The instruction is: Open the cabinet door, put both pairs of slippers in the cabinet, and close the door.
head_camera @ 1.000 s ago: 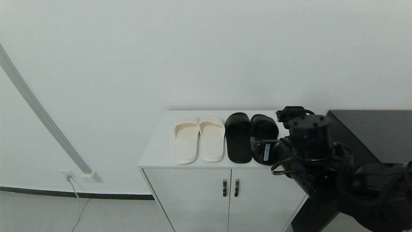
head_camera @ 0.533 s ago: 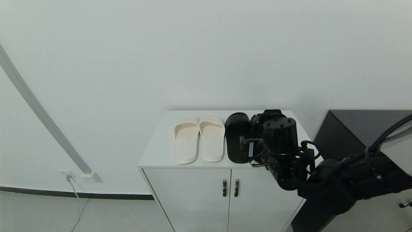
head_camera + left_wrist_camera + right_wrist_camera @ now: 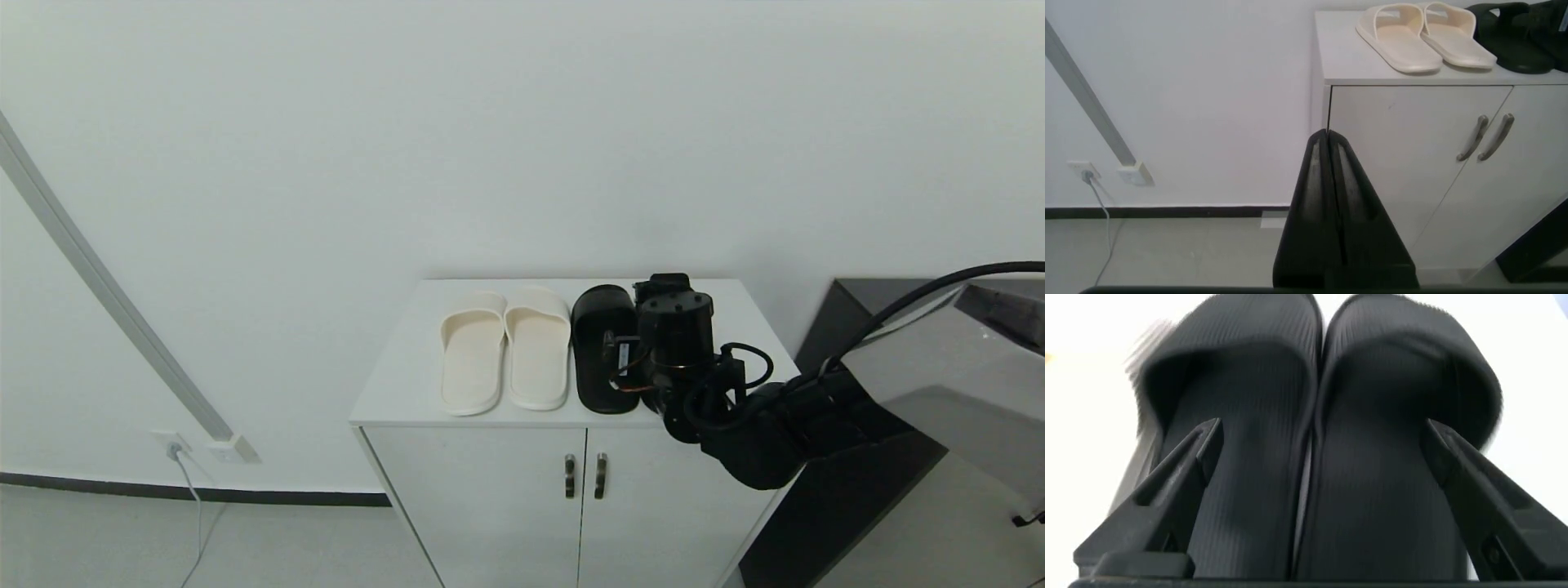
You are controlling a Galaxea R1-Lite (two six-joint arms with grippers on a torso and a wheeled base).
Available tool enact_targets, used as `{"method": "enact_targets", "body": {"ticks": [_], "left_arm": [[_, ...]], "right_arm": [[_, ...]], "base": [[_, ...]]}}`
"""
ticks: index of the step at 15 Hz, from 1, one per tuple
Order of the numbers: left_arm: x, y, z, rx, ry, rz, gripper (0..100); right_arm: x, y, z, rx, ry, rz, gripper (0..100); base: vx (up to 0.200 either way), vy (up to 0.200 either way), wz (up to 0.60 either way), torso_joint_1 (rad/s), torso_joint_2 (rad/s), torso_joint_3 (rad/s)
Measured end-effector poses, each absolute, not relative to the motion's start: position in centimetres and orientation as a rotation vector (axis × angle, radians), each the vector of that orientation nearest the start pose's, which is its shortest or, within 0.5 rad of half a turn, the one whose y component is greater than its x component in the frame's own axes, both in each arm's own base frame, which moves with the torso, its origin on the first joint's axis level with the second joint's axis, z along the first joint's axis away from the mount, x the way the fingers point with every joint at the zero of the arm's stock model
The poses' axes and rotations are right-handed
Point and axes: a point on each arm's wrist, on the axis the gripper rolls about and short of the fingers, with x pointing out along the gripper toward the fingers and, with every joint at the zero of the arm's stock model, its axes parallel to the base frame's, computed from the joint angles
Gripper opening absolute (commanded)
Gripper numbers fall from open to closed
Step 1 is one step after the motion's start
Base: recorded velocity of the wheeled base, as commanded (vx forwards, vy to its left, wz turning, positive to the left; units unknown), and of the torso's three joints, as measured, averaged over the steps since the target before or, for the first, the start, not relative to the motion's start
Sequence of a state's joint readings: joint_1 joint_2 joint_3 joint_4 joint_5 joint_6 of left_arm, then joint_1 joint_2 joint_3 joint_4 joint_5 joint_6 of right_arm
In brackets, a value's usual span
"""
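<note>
A white cabinet (image 3: 482, 498) stands against the wall with both doors shut; its two handles (image 3: 585, 476) meet at the middle. On its top lie a cream pair of slippers (image 3: 506, 351) and, to their right, a black pair (image 3: 604, 351). My right arm's wrist (image 3: 673, 331) hangs over the right black slipper and hides most of it. In the right wrist view my right gripper (image 3: 1321, 425) is open, one finger on either outer side of the black pair (image 3: 1315, 457). My left gripper (image 3: 1328, 143) is shut, in front of the cabinet (image 3: 1404, 155) near its left edge, a little above the height of its top.
A dark low unit (image 3: 865, 298) stands right of the cabinet. On the wall to the left are a slanted grey strip (image 3: 98, 278) and a socket with a cable (image 3: 173, 447) hanging to the floor. Open floor lies before the doors.
My right arm has swung left and forward across the cabinet top, from beside the black pair to over it, now covering the right black slipper.
</note>
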State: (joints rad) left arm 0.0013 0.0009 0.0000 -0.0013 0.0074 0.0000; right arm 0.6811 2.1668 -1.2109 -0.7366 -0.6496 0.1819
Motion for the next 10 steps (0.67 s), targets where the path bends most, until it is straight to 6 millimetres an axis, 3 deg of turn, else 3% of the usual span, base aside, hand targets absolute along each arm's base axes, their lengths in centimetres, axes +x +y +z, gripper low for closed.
{"method": "enact_targets", "body": {"ticks": [6, 7, 10], "left_arm": [[-2.3, 0.0, 7.6, 0.000, 0.000, 0.009, 0], [-2.3, 0.0, 7.6, -0.001, 0.000, 0.008, 0], [-2.3, 0.0, 7.6, 0.000, 0.000, 0.008, 0]], "right_arm": [[38.0, 26.2, 11.8, 0.035, 0.138, -0.027, 100], [38.5, 26.2, 11.6, 0.032, 0.132, -0.033, 0], [39.2, 26.4, 11.2, 0.035, 0.126, -0.040, 0]], "base": [[0.000, 0.000, 0.00, 0.000, 0.00, 0.000], [0.000, 0.000, 0.00, 0.000, 0.00, 0.000], [0.000, 0.000, 0.00, 0.000, 0.00, 0.000]]}}
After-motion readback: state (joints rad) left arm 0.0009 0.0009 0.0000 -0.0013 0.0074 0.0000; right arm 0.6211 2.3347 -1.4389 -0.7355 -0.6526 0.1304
